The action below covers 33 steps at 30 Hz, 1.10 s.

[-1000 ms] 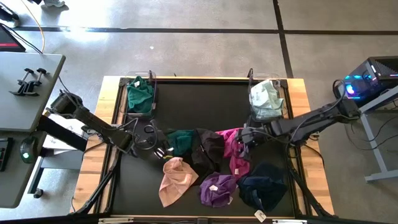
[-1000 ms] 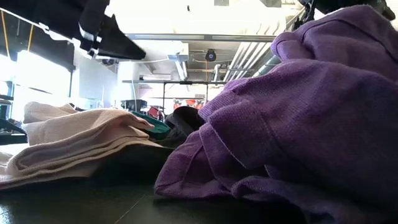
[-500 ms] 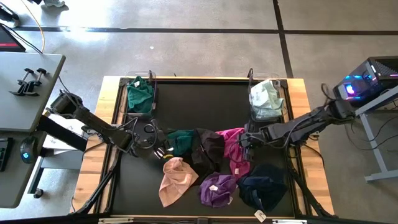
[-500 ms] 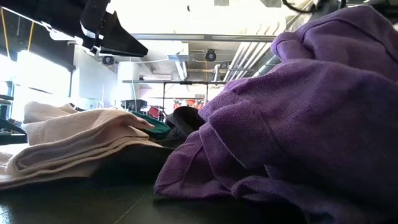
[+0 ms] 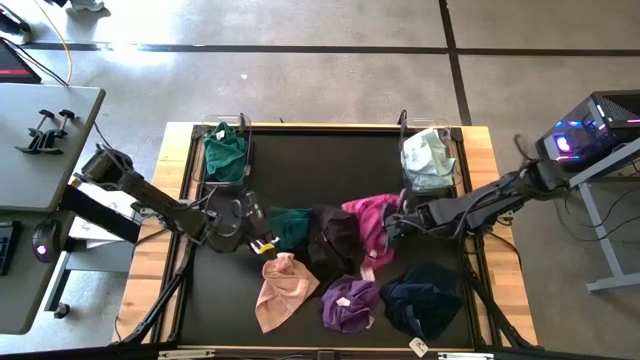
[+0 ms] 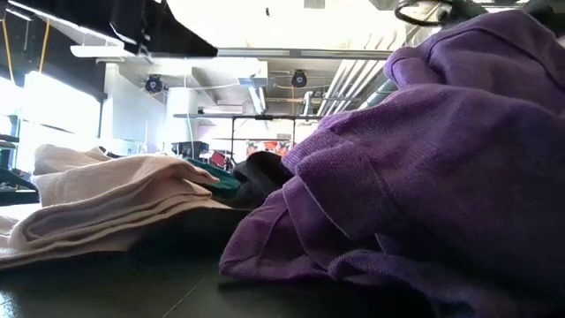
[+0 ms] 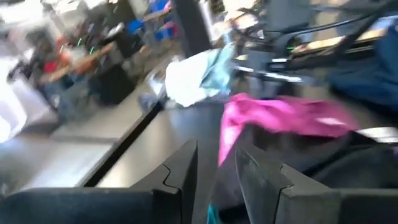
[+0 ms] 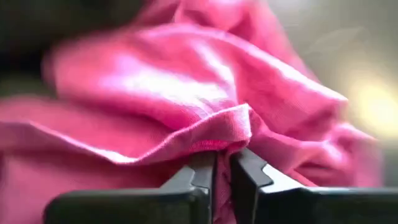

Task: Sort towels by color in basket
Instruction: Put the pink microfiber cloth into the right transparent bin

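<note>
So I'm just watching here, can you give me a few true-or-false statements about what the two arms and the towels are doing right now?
1. The right gripper is pinching a fold of the magenta towel. True.
2. The purple towel sits in a basket at the back of the table. False: it lies loose at the front, beside the navy towel.
3. The back left basket holds a dark green towel. True.
4. The pale mint towel lies in the middle of the pile. False: it is in the back right basket.
5. The left gripper is lifting the peach-pink towel. False: that towel lies flat nearby, ungripped.
</note>
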{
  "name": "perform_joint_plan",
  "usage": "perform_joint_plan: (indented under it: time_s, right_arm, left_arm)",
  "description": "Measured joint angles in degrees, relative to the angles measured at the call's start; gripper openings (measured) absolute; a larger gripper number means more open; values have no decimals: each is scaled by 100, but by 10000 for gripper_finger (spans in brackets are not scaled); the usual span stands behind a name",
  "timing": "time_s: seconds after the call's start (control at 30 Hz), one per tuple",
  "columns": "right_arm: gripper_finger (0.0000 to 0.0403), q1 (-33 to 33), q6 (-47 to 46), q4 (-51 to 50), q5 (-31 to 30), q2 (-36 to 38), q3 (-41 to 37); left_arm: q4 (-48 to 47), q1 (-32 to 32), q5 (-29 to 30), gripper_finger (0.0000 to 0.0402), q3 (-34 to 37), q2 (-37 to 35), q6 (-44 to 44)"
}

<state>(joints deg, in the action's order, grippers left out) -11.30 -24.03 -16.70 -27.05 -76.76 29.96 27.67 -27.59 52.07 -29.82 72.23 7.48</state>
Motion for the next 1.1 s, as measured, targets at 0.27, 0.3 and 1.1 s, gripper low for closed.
perform_joint_plan:
  time_s: [0.27, 0.3, 1.1]
  right_arm:
    - [10, -1, -529, -3511, -2499, 476, 2188]
    - [10, -1, -669, -3931, -2828, 487, 2473]
    - [13, 1041, -418, -6515, -4550, 481, 3898]
  left_arm:
    - [1049, -97, -34, 70, -2, 26, 1155]
    - [1066, -82, -35, 67, -2, 29, 1170]
    - [903, 190, -849, 54, -2, 52, 460]
